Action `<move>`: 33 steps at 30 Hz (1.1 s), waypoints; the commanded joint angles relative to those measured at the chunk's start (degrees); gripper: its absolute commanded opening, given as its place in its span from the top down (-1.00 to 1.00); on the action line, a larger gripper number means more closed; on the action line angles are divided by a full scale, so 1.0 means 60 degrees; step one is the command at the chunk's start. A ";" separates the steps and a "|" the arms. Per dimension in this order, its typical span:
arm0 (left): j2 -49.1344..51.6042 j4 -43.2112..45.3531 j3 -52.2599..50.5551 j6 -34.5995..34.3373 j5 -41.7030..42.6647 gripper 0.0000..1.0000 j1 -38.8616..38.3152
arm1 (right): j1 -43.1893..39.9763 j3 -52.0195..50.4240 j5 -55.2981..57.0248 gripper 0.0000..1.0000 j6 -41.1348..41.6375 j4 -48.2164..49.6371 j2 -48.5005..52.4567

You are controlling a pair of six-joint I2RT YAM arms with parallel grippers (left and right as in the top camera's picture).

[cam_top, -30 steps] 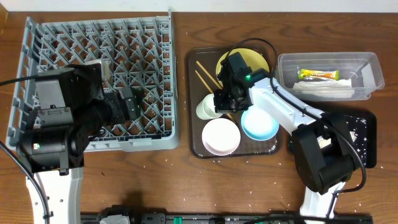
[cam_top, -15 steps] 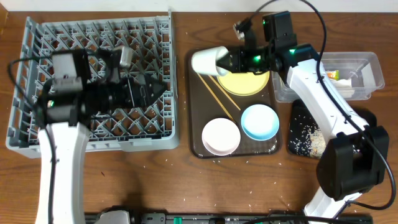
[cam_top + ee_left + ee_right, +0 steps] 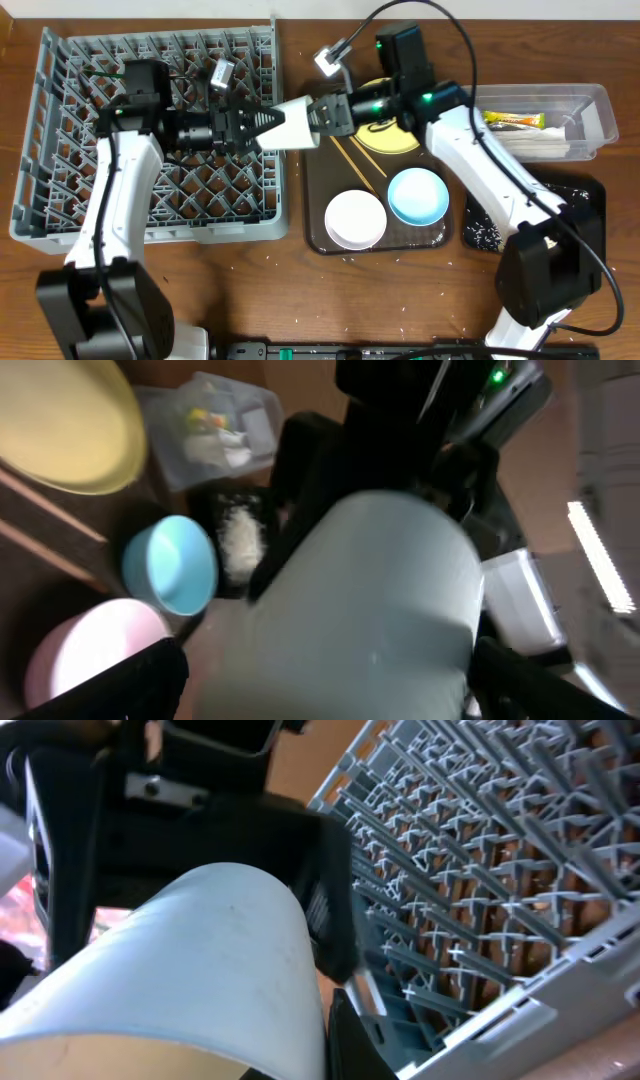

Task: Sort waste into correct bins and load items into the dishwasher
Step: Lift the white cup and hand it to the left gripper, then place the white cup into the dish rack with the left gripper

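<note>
My right gripper (image 3: 325,112) is shut on the small white cup (image 3: 290,120) and holds it on its side in the air over the right edge of the grey dish rack (image 3: 60,130). My left gripper (image 3: 255,125) is open, its fingers on either side of the cup's far end (image 3: 380,600); a small gap shows beside one finger. The cup fills the right wrist view (image 3: 190,950), with the rack (image 3: 480,900) behind. The yellow plate (image 3: 400,135), chopsticks (image 3: 355,160), blue bowl (image 3: 418,196) and white bowl (image 3: 355,220) lie on the brown tray (image 3: 315,200).
The clear tub (image 3: 590,100) at the back right holds the foil sachet (image 3: 512,120) and white paper. The black tray (image 3: 585,215) at the right holds rice grains (image 3: 480,235). Loose grains dot the table's front.
My right gripper lifted the cup off the brown tray and carried it left to the rack's edge. My left gripper swung right over the rack and now straddles the cup.
</note>
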 commanded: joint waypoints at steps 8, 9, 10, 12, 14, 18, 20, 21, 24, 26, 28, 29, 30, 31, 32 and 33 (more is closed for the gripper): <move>0.0193 -0.0178 0.0178 -0.0117 0.0619 -0.40 0.0033 | 0.0226 -0.0033 0.0324 0.98 -0.0047 0.0211 0.0087; 0.0193 -0.0204 0.0178 -0.0117 0.0619 -0.36 0.0029 | 0.0255 -0.0033 0.0459 0.98 -0.0025 0.0222 0.0087; 0.0193 -0.0233 0.0178 -0.0120 0.0619 -0.35 0.0029 | 0.0280 -0.0036 0.0641 0.98 -0.0004 0.0219 0.0087; 0.0193 -0.0277 0.0178 -0.0120 0.0623 -0.35 0.0018 | 0.0350 -0.0036 0.0929 0.98 0.0062 0.0229 0.0087; 0.0193 -0.0401 0.0178 -0.0117 0.0623 -0.47 0.0015 | 0.0423 -0.0036 0.0976 0.98 0.0062 0.0390 0.0091; 0.0193 -0.0550 0.0178 -0.0117 0.0623 -0.66 0.0015 | 0.0517 -0.0036 0.0976 0.98 0.0244 0.0922 0.0091; 0.0193 -0.0616 0.0178 -0.0117 0.0623 -0.66 0.0015 | 0.0517 -0.0036 0.0973 0.98 0.0317 0.1075 0.0091; 0.0193 -0.0630 0.0178 -0.0117 0.0623 -0.65 0.0015 | 0.0517 -0.0036 0.0976 0.98 0.0339 0.1093 0.0091; 0.0193 -0.0659 0.0178 -0.0117 0.0623 -0.54 0.0015 | 0.0517 -0.0036 0.0976 0.98 0.0379 0.1137 0.0091; 0.0193 -0.0659 0.0178 -0.0117 0.0623 -0.29 0.0015 | 0.0517 -0.0044 0.1016 0.98 0.0379 0.1133 0.0091; 0.0193 -0.0656 0.0178 -0.0113 0.0623 -0.15 0.0015 | 0.0517 -0.0044 0.1115 0.98 0.0382 0.1118 0.0091; 0.0193 -0.0656 0.0178 -0.0113 0.0623 -0.11 0.0015 | 0.0517 -0.0044 0.1118 0.94 0.0379 0.1115 0.0091; 0.0193 -0.0648 0.0178 -0.0109 0.0623 -0.02 0.0015 | 0.0517 -0.0044 0.1118 0.72 0.0379 0.1115 0.0091; 0.0193 -0.0648 0.0178 -0.0109 0.0623 0.09 0.0015 | 0.0517 -0.0044 0.1118 0.64 0.0379 0.1115 0.0091; 0.0193 -0.0648 0.0178 -0.0109 0.0623 0.17 0.0015 | 0.0510 -0.0044 0.1162 0.35 0.0379 0.1115 0.0091; 0.0193 -0.0648 0.0178 -0.0109 0.0623 0.24 0.0015 | 0.0481 -0.0044 0.1180 0.10 0.0375 0.1115 0.0091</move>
